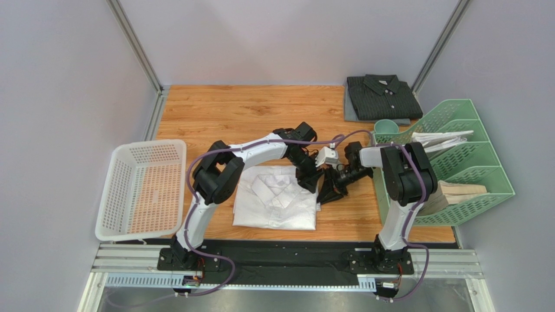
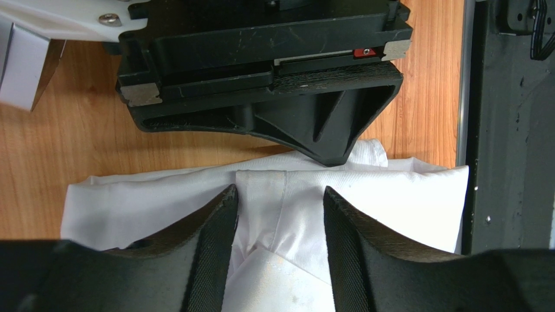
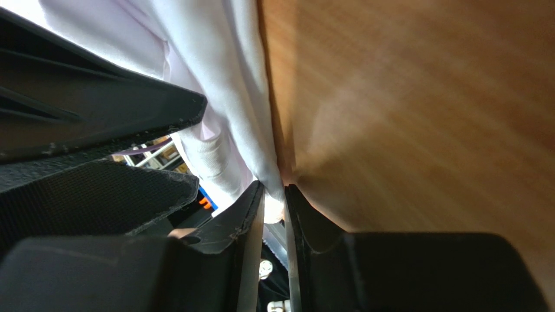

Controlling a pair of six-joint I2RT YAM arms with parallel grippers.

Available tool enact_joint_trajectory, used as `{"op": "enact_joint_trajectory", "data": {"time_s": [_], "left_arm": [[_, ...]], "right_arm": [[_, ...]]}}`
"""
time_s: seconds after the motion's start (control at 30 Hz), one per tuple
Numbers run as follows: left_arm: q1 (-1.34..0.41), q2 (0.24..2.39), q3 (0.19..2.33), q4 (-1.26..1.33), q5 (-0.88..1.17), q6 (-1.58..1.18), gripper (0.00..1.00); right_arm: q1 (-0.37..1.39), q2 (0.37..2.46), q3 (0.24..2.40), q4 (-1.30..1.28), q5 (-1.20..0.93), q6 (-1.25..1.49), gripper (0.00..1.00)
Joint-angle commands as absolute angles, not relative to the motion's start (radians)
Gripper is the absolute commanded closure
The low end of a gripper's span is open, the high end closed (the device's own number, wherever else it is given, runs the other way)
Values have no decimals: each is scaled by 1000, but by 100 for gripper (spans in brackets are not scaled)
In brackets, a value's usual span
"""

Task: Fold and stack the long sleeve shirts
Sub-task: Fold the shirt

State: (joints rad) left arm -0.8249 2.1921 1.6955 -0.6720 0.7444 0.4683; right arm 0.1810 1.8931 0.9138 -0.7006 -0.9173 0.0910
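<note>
Long sleeve shirts lie well apart on the pale wooden table [image 1: 260, 110]. At the far left of the top view stands a white mesh basket [image 1: 140, 192], a rectangular plastic one pierced with small holes.

Right of it, at the centre of the frame, the white shirt [image 1: 273, 207] lies folded into a flat, smooth rectangle of thin cotton, collar uppermost. The left gripper [image 1: 309, 179] hangs over its upper right corner. In the left wrist view its two black, ribbed fingers [image 2: 215, 253] stand wide apart above the cloth, with the shirt's right side edge between them; the jaws are open and grip nothing.

Just beside it, the right gripper [image 1: 327, 190] meets the shirt's right edge. In the right wrist view its slim black jaws are drawn almost together, and a thin fold of the white hem sits pinched between the tips, low against the wood grain.

In the upper right of the frame, the charcoal shirt [image 1: 383, 97] lies folded square at the table's far edge, dark with fine stripes, its collar and buttons facing up. Below it, at the right edge, a mint-green file rack [image 1: 479, 175] of slatted plastic holds white papers [image 1: 440, 138] in one slot.
</note>
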Motion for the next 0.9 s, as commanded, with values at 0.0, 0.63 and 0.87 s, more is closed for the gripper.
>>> {"op": "enact_joint_trajectory", "data": {"time_s": [0.0,0.63,0.87], "left_arm": [[-828,2198,1727,-667,795,463,50],[-781,2166,1815,-632,796,318,100],[-770,2177,1815,-615,721,296,100]], "right_arm": [[183,1905,899,-650,-985,127,79],[210,1850,871,-655,-1068,187,100],[242,1824,839,-675,-1031,195,100]]}}
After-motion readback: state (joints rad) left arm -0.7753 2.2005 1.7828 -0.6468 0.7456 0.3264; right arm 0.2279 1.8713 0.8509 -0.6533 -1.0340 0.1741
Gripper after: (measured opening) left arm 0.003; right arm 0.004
